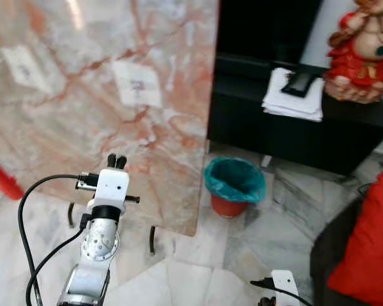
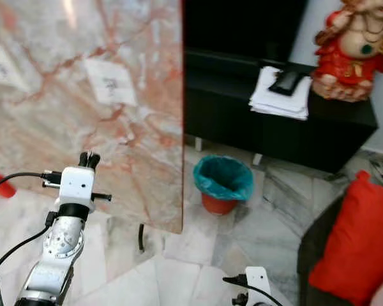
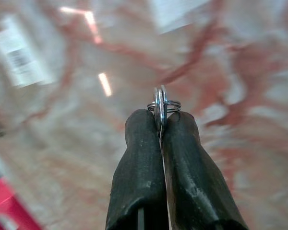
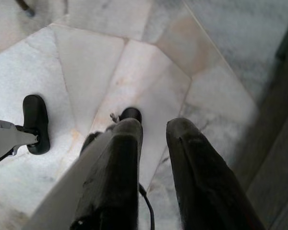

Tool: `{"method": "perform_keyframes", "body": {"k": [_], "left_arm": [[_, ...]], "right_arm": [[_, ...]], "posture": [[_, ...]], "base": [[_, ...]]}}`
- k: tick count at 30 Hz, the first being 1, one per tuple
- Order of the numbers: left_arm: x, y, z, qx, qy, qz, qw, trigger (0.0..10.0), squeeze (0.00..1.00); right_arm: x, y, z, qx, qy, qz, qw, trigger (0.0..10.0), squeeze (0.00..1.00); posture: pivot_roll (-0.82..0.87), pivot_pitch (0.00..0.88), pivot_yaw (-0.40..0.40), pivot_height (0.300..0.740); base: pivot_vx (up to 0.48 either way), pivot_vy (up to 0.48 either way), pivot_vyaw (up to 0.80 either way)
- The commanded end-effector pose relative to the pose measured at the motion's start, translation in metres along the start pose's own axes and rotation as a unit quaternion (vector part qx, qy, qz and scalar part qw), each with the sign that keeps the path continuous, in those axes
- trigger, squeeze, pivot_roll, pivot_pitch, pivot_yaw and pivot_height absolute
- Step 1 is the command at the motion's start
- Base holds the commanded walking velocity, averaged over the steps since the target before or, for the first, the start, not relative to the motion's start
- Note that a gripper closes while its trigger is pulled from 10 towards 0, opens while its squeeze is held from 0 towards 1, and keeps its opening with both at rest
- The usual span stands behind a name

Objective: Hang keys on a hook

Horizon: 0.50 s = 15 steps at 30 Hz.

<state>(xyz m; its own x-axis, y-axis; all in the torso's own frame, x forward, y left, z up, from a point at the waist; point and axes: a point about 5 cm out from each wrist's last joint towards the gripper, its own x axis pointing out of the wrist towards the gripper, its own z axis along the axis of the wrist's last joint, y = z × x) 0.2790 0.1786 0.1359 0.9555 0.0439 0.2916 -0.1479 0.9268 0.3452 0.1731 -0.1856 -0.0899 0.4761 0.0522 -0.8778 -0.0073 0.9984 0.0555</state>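
Note:
A silver key ring (image 3: pixel 161 102) sticks out from between the tips of my left gripper (image 3: pixel 161 120), which is shut on it. The keys themselves are hidden by the black fingers. In the left eye view my left gripper (image 1: pixel 117 159) is raised in front of an upright pink marble slab, pointing away from me toward its face. My right gripper (image 4: pixel 153 128) hangs low over the pale floor tiles, its fingers slightly apart with nothing between them.
Two hooks on white pads are stuck to the marble. Right of the slab a teal-lined bin (image 1: pixel 235 185) stands on the floor before a black cabinet (image 1: pixel 293 137) bearing white papers (image 1: pixel 292 99) and a red statue (image 1: pixel 364 54). A red cushion (image 1: pixel 370 245) is at right.

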Motion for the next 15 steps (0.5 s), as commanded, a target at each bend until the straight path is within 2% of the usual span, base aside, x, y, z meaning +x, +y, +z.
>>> {"method": "perform_keyframes", "body": {"k": [1,15], "left_arm": [[-0.0001,0.0011,0.0038,-0.006,-0.012,0.0,1.0,10.0,0.0],[-0.0002,-0.0005,0.0042,-0.011,-0.016,-0.007,1.0,10.0,0.0]], "right_arm": [[-0.0001,0.0009,-0.0027,0.01,0.0,-0.002,1.0,10.0,0.0],[0.0,0.0018,-0.0032,0.012,0.001,0.0,1.0,10.0,0.0]], "posture": [[-0.01,0.1,-0.042,0.74],[0.0,0.096,-0.038,0.74]], "base": [[0.0,0.0,0.0],[0.0,0.0,0.0]]}}
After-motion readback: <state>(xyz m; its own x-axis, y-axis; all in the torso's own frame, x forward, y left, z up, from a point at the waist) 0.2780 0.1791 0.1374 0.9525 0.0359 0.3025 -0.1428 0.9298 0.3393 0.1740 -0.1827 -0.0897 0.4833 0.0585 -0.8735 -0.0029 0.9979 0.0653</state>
